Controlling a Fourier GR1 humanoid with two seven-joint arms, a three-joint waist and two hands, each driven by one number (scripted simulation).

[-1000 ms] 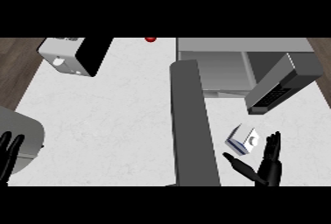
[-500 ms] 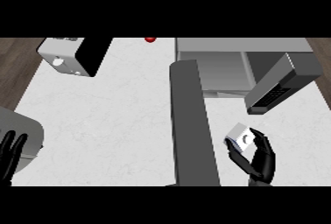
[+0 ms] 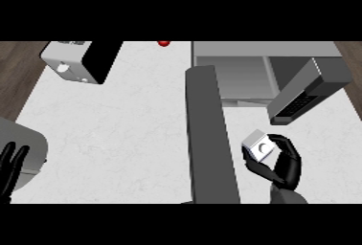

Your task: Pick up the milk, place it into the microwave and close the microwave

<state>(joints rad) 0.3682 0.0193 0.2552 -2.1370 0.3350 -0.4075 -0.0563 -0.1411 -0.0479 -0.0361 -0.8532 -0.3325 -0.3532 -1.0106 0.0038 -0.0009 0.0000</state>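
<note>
The milk now sits inside my right hand. A second ago that hand was open with its fingers spread beside the carton; half a second ago it was closing around it; now my fingers and thumb are curled about its sides and only its pale top with the round cap shows above them. The carton is near the bench's right edge, toward the front, just to the right of the long open microwave door. I cannot tell whether it is already off the bench or still resting on it.

I judge from this that the pick-up is all but done, and the carry comes next. The microwave stands open at the bench's back right corner, its grey cavity facing me beyond the carton, with the dark keypad panel to the right of it. The door lies between the carton and the middle of the bench, so I judge the path runs straight back along its right side.

My left hand rests open at the front left corner, fingers up, unchanged from before.
</note>
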